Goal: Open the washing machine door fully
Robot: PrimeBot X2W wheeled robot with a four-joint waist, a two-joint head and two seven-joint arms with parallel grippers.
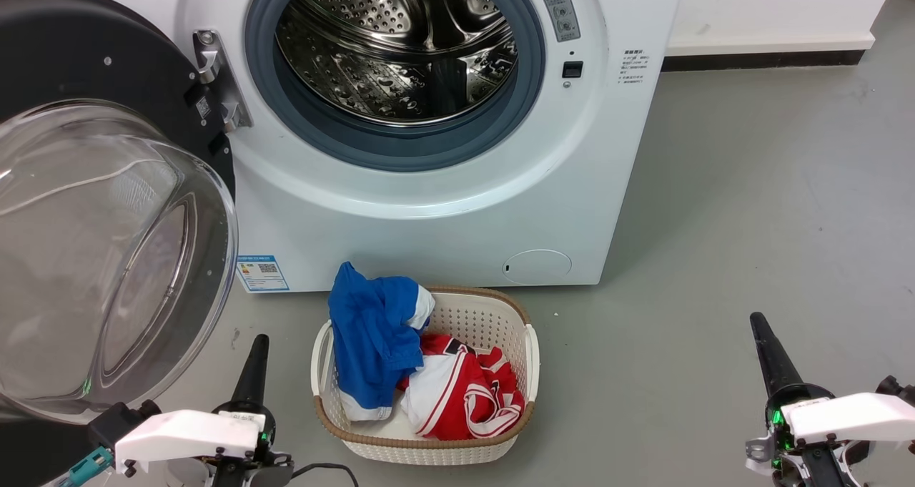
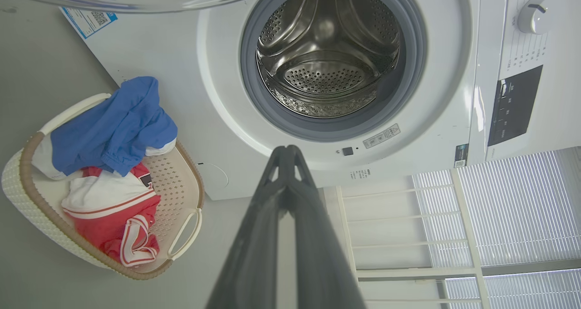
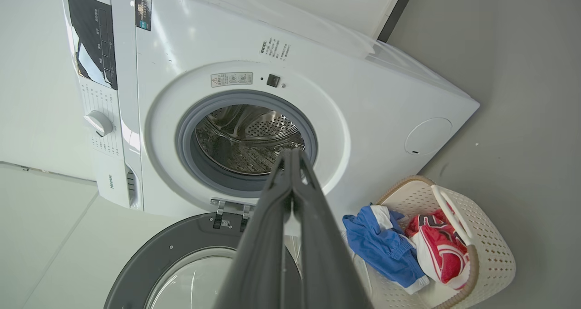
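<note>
White washing machine (image 1: pixel 443 215) stands with its one black, glass-bellied door (image 1: pixel 86 51) swung wide on the hinge (image 1: pixel 214 79) to my left, baring the steel drum (image 1: pixel 400 58).

One basket (image 1: pixel 530 351) sits on the floor (image 1: pixel 715 258) just before the machine, handy, I judge, for loading. It holds two garments: one blue shirt (image 1: pixel 372 330) and one red-and-white shirt (image 1: pixel 465 394). My left gripper (image 1: pixel 259 344) and right gripper (image 1: pixel 758 324), two in all, hang low and clear of the door, each with its fingers pressed together on nothing. The opening looks done, or nearly so.
</note>
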